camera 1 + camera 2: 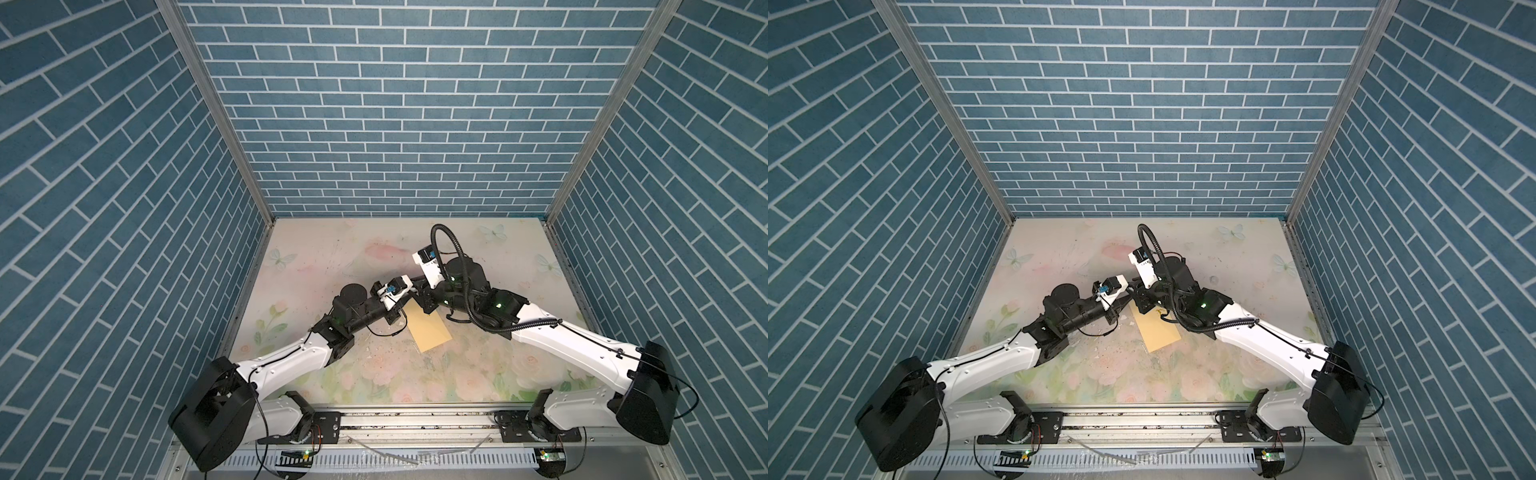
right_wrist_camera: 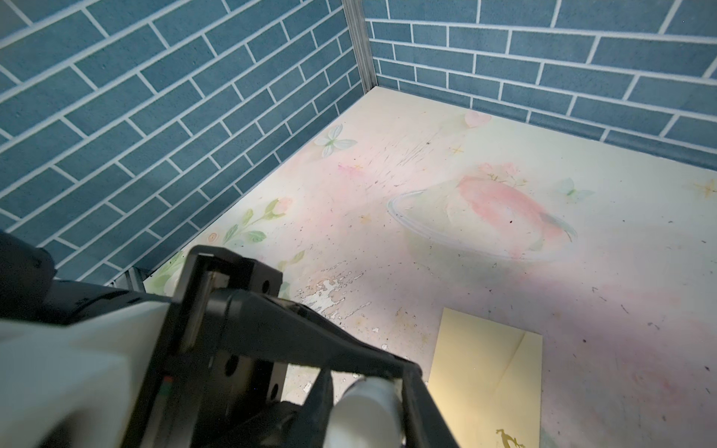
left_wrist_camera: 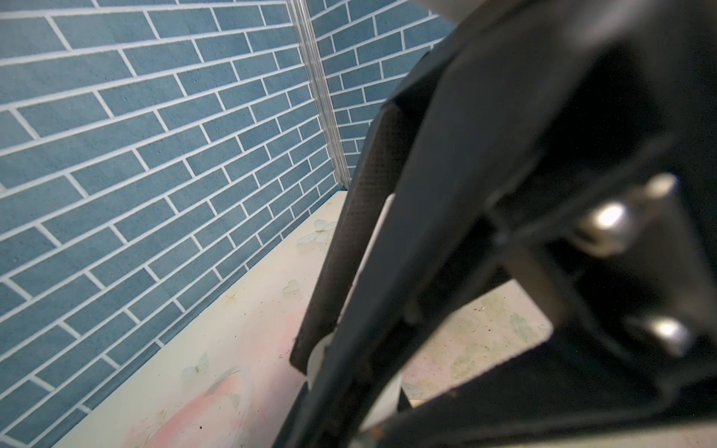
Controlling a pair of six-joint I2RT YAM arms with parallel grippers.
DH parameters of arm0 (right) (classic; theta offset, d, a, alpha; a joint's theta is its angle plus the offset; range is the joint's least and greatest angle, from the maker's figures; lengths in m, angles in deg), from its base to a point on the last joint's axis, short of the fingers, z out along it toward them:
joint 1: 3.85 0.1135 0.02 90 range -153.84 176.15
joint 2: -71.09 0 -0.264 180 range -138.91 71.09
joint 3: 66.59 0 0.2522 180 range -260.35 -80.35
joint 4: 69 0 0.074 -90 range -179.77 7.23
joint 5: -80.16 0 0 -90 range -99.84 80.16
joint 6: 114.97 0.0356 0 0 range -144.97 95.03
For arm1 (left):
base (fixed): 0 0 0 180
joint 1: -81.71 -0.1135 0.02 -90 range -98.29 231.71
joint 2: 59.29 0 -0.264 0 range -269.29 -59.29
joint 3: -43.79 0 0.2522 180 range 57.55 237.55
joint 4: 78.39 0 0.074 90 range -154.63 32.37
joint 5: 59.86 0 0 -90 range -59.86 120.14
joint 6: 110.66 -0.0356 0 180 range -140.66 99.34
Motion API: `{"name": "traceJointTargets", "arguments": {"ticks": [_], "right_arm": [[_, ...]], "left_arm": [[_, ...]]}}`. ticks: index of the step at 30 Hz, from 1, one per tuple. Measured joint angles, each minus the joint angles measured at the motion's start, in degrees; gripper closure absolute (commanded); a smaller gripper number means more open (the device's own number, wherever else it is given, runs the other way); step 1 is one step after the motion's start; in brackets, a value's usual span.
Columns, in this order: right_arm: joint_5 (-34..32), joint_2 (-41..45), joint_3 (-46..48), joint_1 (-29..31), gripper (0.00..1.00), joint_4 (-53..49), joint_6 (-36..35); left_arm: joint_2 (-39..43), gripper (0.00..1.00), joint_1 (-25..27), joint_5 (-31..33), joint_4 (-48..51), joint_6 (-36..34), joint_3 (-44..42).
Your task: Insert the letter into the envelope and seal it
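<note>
The left arm (image 1: 291, 357) reaches from the near left corner toward the middle of the flower-printed surface (image 1: 332, 257). The left jaws hang at the centre, above the far end of the envelope. In the left wrist view a textured pad (image 3: 364, 217) and a blurred dark finger stand close together with a strip of white between them. That makes the left jaws narrowly parted and clamped on a white cylinder (image 2: 366, 403).

The right wrist view shows that cylinder lying between two dark fingers well above the surface, with another dark finger running across from the left to meet them. I cannot tell whether the right jaws grip the cylinder or only flank it. In both top views the two sets of jaws meet tip to tip.

The envelope (image 1: 430, 332) lies flat on the surface just in front of the meeting point and slightly to its right. It is turned at a slant, its long side running toward the near right. Up close the envelope (image 2: 485, 368) is pale yellow with a diagonal fold line and a small gilt mark (image 2: 506, 438) near one end.

The right arm (image 1: 561, 340) comes in from the near right corner, with a black ribbed cable (image 1: 455, 245) looping above its wrist.
</note>
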Motion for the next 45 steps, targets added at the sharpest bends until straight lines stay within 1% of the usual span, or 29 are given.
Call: {"name": "traceJointTargets", "arguments": {"ticks": [4, 9, 10, 14, 19, 21, 27, 31, 33, 36, 38, 39, 41, 43, 45], "right_arm": [[0.1, -0.8, -0.3, -0.1, 0.88, -0.6, 0.0], [0.0, -1.0, -0.3, -0.2, 0.95, -0.9, 0.1], [0.0, -1.0, -0.3, -0.2, 0.95, -0.9, 0.1], [-0.1, -0.9, -0.3, -0.3, 0.98, -1.1, 0.2], [-0.1, 0.5, -0.3, -0.9, 1.00, -1.9, 0.2], [0.2, 1.4, -0.3, -1.2, 1.00, -2.1, 0.7], [1.3, 3.6, -0.3, -2.1, 1.00, -2.0, 1.8], [2.1, 3.6, -0.3, -2.2, 1.00, -2.0, 2.3], [2.4, 3.6, -0.3, -2.2, 1.00, -1.9, 2.6], [2.9, 3.6, -0.3, -2.4, 0.94, -2.0, 2.8], [3.0, 3.6, -0.3, -2.5, 0.85, -2.0, 2.8], [3.0, 3.6, -0.3, -2.5, 0.81, -2.1, 2.8], [3.1, 3.6, -0.3, -2.7, 0.69, -2.3, 2.8], [3.1, 3.7, -0.3, -2.9, 0.60, -2.4, 2.8], [2.7, 4.4, -0.3, -3.3, 0.54, -3.1, 2.7]], "left_arm": [[0.0, 1.00, 0.0, 0.5, 1.4, 0.6, 0.0], [-0.5, 1.00, 0.0, 0.5, 1.8, 1.3, 0.3], [-0.6, 0.98, 0.0, 0.5, 1.7, 1.4, 0.3], [-0.9, 0.80, 0.1, 0.5, 1.6, 1.7, 0.4], [-0.9, 0.68, 0.4, 0.5, 0.2, 1.7, 0.4], [-0.9, 0.65, 0.5, 0.4, -0.8, 1.8, 0.4], [-1.4, 0.65, 0.5, 0.5, -2.2, 1.9, -0.1], [-1.6, 0.70, 0.5, 0.5, -2.3, 1.9, -0.1], [-1.6, 0.76, 0.6, 0.3, -2.2, 1.9, -0.1], [-1.9, 0.88, 0.6, 0.1, -2.5, 2.0, -0.1], [-2.1, 0.98, 0.6, 0.0, -3.1, 1.9, -0.2], [-2.2, 1.00, 0.6, 0.0, -3.5, 1.9, -0.4], [-2.3, 1.00, 0.6, -0.1, -4.4, 2.0, -0.9], [-2.3, 1.00, 0.6, -0.2, -5.2, 2.0, -1.4], [-2.3, 1.00, 0.6, -0.3, -5.6, 2.0, -1.8]]}}
